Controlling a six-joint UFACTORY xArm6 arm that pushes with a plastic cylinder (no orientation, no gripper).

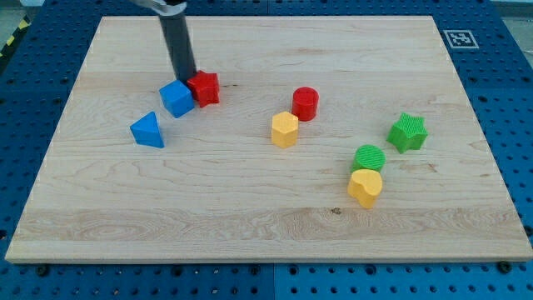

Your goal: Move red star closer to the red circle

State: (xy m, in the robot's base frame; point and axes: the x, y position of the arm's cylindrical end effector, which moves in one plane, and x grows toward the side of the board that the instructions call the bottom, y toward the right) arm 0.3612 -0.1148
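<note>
The red star [205, 87] lies in the upper left part of the wooden board [266, 242]. The red circle [306, 103] stands to its right, near the board's middle, with a clear gap between them. My tip [186, 77] comes down from the view's top and stands just left of the red star, touching or nearly touching it, right above the blue cube [176, 98]. The blue cube touches the red star's left side.
A blue triangle [148, 130] lies below-left of the blue cube. A yellow hexagon [285, 129] sits just below-left of the red circle. A green star [408, 132], a green circle [369, 157] and a yellow heart [365, 187] are at the right.
</note>
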